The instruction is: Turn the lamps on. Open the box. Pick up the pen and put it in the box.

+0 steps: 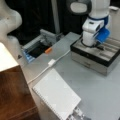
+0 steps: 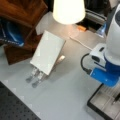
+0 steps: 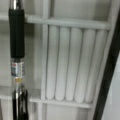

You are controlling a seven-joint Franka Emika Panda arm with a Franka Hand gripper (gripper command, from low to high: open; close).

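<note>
Black-and-silver pen (image 3: 17, 50) lies lengthwise in the open box's (image 1: 93, 61) grey lining directly beneath the gripper (image 1: 98, 46); whether its fingers pinch it, I cannot tell.

pen (image 3: 17, 47) in box (image 1: 87, 58), notebook (image 1: 56, 95) at left

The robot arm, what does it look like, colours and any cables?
The arm is glossy white with rounded shells and a blue band above the wrist. A bright blue block sits beside the gripper mount, and a black cable loops there.
</note>
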